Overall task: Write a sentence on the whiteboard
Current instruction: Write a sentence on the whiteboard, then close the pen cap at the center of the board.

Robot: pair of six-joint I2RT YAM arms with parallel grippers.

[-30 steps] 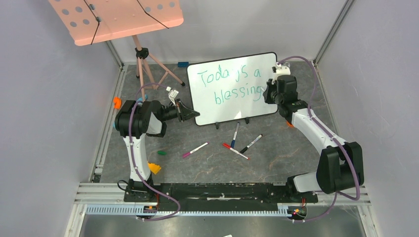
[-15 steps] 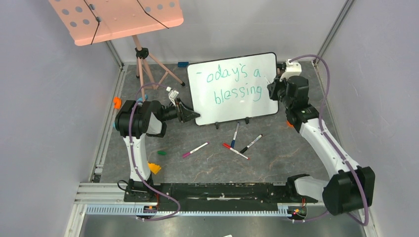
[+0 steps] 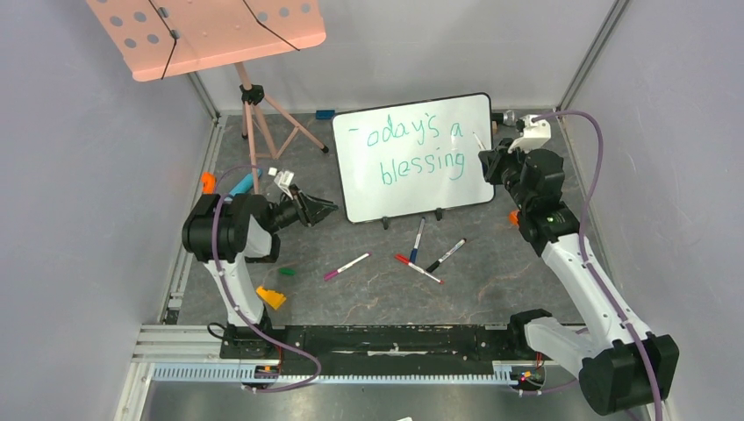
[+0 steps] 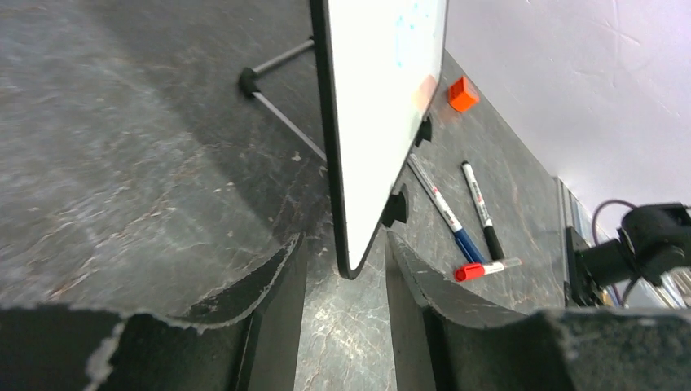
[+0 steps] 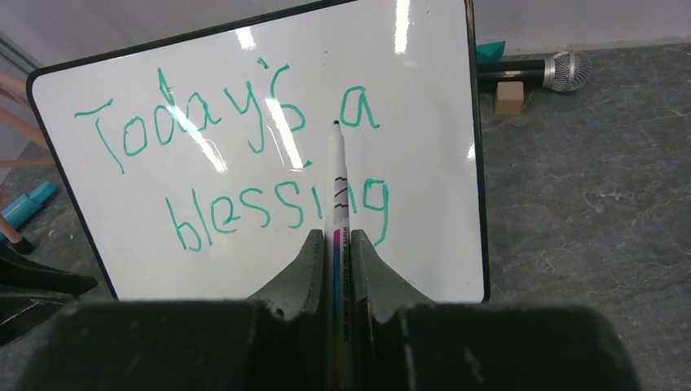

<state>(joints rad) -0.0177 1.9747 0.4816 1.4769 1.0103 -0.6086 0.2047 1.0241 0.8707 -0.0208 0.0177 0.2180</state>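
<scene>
The left tool has let go of the whiteboard and drawn back from its lower left corner; its fingers are spread and empty, with that corner just ahead of the gap in the left wrist view. The right tool, pinching the marker, has also pulled away to the board's right edge. The board stands on its own feet at the back of the bench, and the sentence reads whole, "Today's a blessing", so the writing looks finished. Loose markers lie before the board, a music stand rises at left and a microphone lies behind; none blocks either retreat.
</scene>
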